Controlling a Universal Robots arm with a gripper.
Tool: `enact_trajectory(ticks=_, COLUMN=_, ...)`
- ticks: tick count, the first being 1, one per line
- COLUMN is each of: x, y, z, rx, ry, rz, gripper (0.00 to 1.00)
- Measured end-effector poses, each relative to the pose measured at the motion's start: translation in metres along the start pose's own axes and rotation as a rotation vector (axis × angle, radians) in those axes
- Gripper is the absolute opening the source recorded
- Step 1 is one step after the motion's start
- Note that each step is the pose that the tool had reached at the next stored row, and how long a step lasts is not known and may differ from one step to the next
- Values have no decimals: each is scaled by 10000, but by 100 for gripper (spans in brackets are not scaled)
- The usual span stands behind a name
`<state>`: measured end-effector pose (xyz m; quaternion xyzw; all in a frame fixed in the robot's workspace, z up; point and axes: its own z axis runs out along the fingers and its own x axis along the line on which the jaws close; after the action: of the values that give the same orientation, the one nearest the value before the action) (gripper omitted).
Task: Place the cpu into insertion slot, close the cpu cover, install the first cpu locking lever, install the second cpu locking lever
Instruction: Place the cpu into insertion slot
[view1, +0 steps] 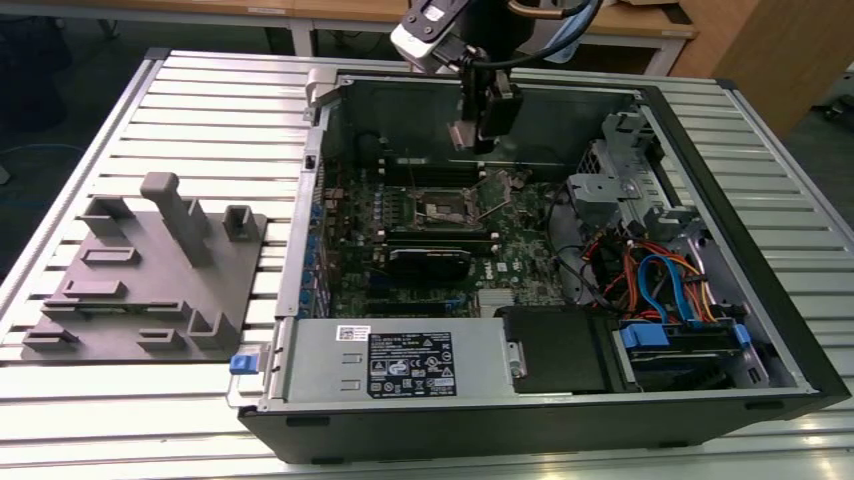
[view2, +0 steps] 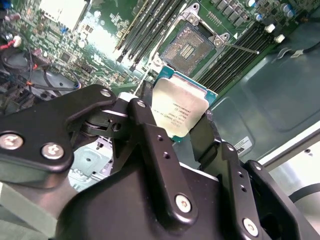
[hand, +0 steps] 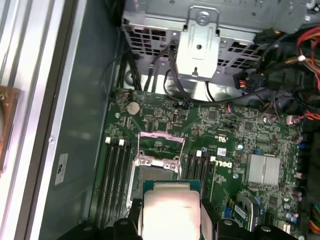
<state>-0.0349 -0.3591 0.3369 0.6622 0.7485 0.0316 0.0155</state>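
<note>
While the gripper (view2: 171, 116) hangs over the motherboard (hand: 225, 120) inside the open computer case (view1: 747, 330), its fingers (view2: 145, 130) are clamped on two opposite edges of the cpu (view2: 181, 100), silver top up. The chip is held clear of the board, near the insertion slot (view2: 189, 47) but not touching it. The slot lies bare between two banks of memory slots (hand: 115, 172). In the first wrist view the cpu cover (hand: 159, 147) stands raised at one side of the slot. A thin locking lever (view2: 245, 49) is swung out beside the slot.

Assessed risks:
- The edge-only grip could let the chip slip or tilt.
- A tilted or rotated chip would bear on the contacts and likely bend them.
- The raised cover and free lever crowd the approach and could be struck.
</note>
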Motion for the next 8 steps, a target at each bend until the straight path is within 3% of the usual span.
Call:
enact_trajectory(ticks=5, x=0, y=-1, z=15, rx=-15, ry=-60, rz=831, gripper=54)
enact_trajectory(ticks=8, x=0, y=-1, z=23, rx=-18, ry=-78, rz=1042, gripper=54)
